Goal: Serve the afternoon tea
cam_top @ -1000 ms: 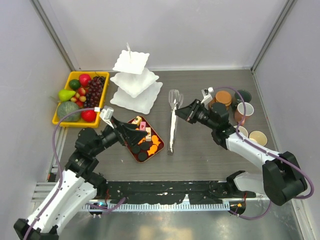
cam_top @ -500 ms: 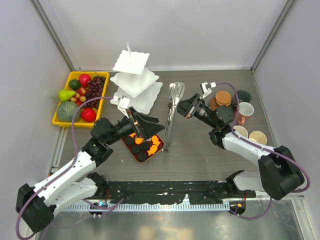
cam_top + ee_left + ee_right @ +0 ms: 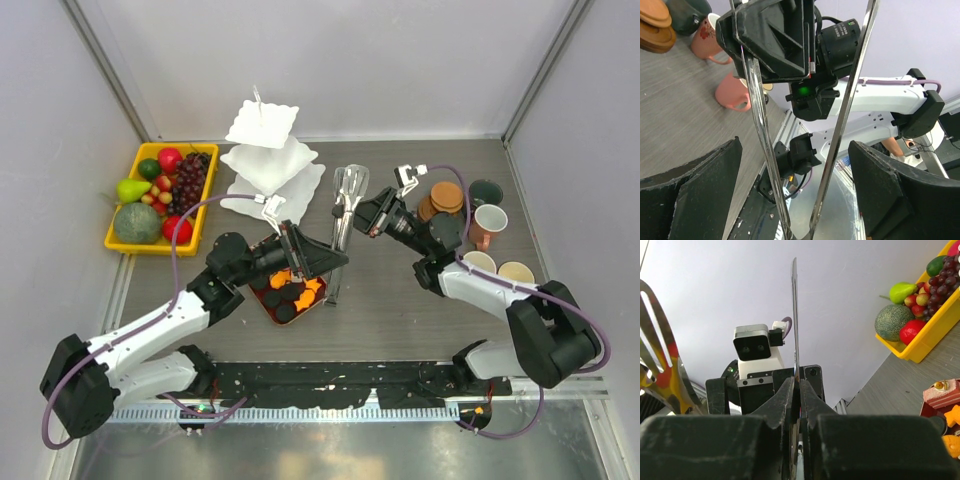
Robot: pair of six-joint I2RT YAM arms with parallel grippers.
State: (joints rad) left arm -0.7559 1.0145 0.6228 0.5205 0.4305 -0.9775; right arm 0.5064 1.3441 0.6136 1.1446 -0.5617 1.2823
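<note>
The white three-tier stand (image 3: 265, 165) stands at the back left. A dark red tray (image 3: 316, 298) in front of it holds orange (image 3: 311, 289) and black round pastries (image 3: 285, 311); a pink/cream pastry (image 3: 944, 390) shows in the right wrist view. Brown coasters (image 3: 446, 195) and green (image 3: 487, 190), pink (image 3: 490, 222) and beige (image 3: 517, 275) mugs sit at the right. My right gripper (image 3: 362, 212) is shut on one arm of the metal tongs (image 3: 347, 185), seen edge-on in its view (image 3: 794, 315). My left gripper (image 3: 336, 262) is open, its fingers (image 3: 695, 190) on either side of both tong arms (image 3: 852, 90) without touching.
A yellow tray of fruit (image 3: 160, 195) sits at the far left, also in the right wrist view (image 3: 920, 320). Grey walls close in the table on three sides. The two grippers face each other closely above the table's middle.
My left gripper has swung right from the pastry tray to straddle the tongs' handle end. My right gripper has carried the tongs a little back and left.
</note>
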